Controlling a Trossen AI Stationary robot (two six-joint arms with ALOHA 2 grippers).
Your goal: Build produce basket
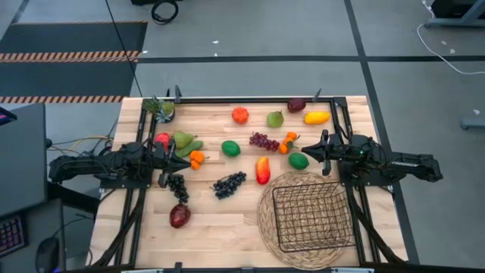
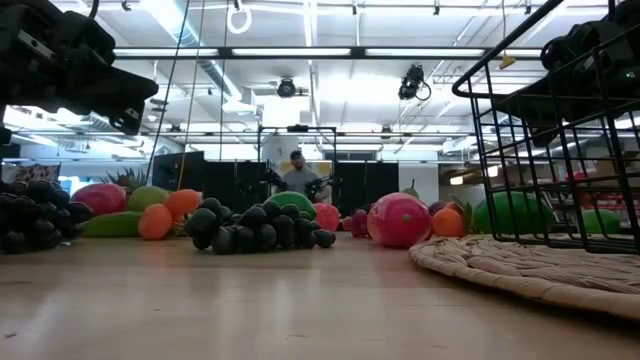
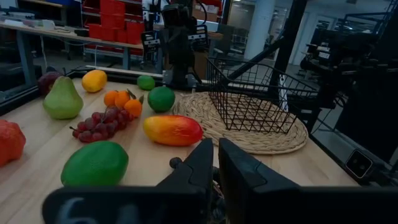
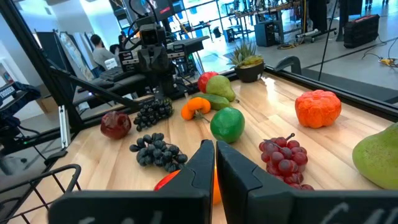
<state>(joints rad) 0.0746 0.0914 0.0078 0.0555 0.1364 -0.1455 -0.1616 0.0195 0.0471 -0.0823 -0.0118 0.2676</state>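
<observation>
No readable text, label, brand, number or sign can be made out in any view. Pale marks are seen on the dark body at the bottom edge of the left wrist view, but they cannot be read.

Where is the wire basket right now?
In the high view, the black wire basket sits empty on the round woven mat at the table's near right, just below the right hand.
</observation>
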